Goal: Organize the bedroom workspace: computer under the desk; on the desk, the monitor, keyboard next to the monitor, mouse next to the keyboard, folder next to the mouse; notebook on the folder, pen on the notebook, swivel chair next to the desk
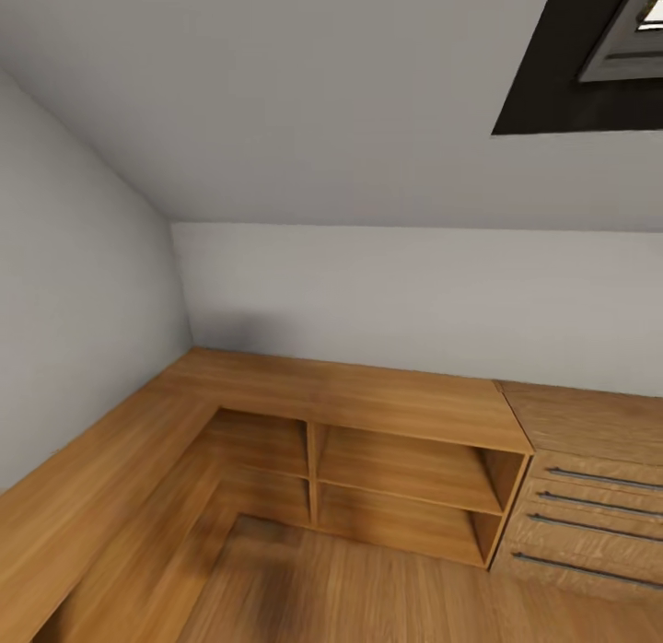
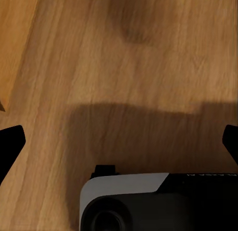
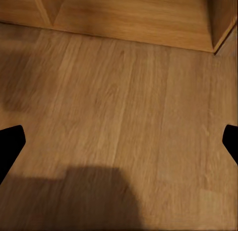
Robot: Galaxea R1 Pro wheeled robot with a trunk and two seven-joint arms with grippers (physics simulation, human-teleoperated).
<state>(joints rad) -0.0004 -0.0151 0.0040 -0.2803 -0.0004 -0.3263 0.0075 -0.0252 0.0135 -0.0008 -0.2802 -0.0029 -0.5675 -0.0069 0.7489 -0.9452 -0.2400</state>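
Nearest: left hand (image 2: 119, 142) hanging over bare wood floor (image 2: 148, 57), fingertips (image 2: 11, 142) spread wide at both frame edges, released, nothing between; robot's own base (image 2: 124, 201) directly beneath. Right hand (image 3: 119, 142) likewise released, empty, over floor just short of the shelf unit's bottom board (image 3: 129, 18). Farther: L-shaped wooden bench (image 1: 368, 399) wrapping the room corner, open shelves (image 1: 405, 482) under the back run, drawer stack (image 1: 589, 523) at right end. Beyond: grey walls, sloped ceiling, dark skylight (image 1: 589, 53). No monitor, keyboard, mouse, folder, notebook, pen, chair or computer visible, so direction from either hand, nearer arm, pointing and long axis all cannot tell. Probably in transit; likely needs a turn to find them.
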